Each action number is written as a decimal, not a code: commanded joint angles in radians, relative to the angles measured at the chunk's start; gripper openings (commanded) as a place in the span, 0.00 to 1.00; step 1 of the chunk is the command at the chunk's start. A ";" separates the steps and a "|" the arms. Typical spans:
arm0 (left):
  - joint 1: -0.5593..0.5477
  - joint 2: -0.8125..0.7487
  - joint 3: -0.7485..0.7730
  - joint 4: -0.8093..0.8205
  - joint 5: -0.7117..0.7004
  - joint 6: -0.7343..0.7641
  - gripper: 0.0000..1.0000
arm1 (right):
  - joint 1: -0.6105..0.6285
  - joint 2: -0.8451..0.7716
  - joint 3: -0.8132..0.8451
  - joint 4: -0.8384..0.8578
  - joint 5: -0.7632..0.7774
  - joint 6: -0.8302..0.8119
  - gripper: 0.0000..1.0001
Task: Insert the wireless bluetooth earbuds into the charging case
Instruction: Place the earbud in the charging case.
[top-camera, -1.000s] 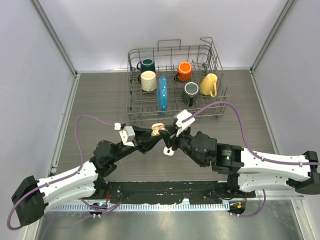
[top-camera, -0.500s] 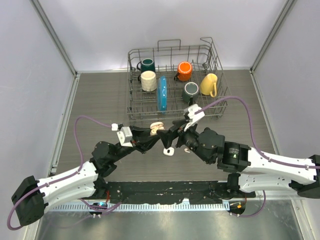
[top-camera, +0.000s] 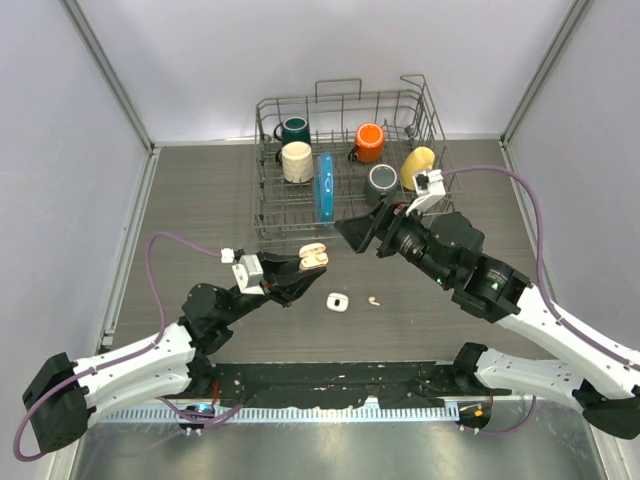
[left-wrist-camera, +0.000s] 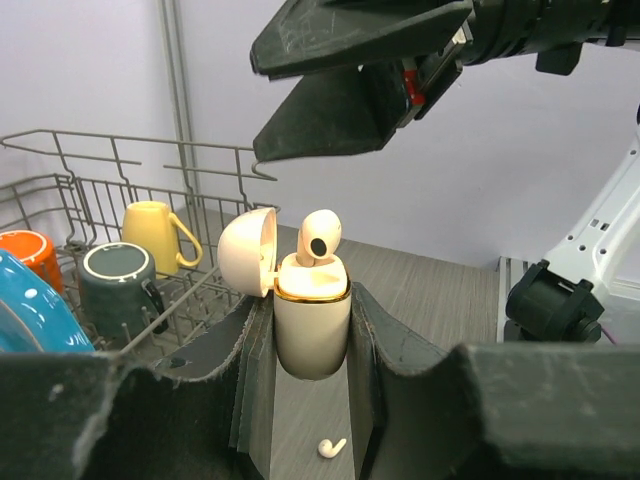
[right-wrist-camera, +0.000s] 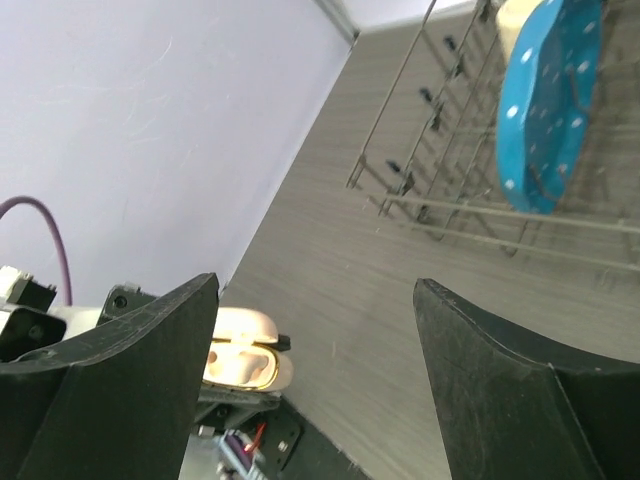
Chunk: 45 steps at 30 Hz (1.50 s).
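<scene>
The cream charging case (left-wrist-camera: 312, 320) is held upright with my left gripper (left-wrist-camera: 312, 345) shut on its sides; its lid (left-wrist-camera: 248, 252) is tipped open to the left. One of the earbuds (left-wrist-camera: 320, 236) stands up out of the case's mouth. Another earbud (left-wrist-camera: 332, 447) lies on the table below the case. In the top view the case (top-camera: 313, 254) sits at the left gripper (top-camera: 306, 264); a small white box with a dark mark and a smaller earbud (top-camera: 374, 299) lie on the table. My right gripper (top-camera: 349, 232) hangs open and empty to the right of the case (right-wrist-camera: 245, 360), apart from it.
A wire dish rack (top-camera: 350, 100) stands at the back with several mugs and a blue plate (top-camera: 324, 187). The right arm's wrist sits just in front of the rack's near right corner. Purple cables loop beside both arms.
My right gripper opened and drew back up and to the right, away from the case toward the rack. The left gripper kept the case in about the same place.
</scene>
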 joint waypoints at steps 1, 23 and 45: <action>0.002 -0.013 0.016 0.073 -0.007 0.022 0.00 | -0.027 0.040 0.032 -0.023 -0.232 0.072 0.81; 0.002 -0.033 0.018 0.056 -0.010 0.023 0.00 | -0.028 0.034 -0.051 0.073 -0.404 0.026 0.59; 0.002 -0.041 0.012 0.065 0.001 0.012 0.00 | -0.027 0.069 -0.066 0.076 -0.361 0.058 0.69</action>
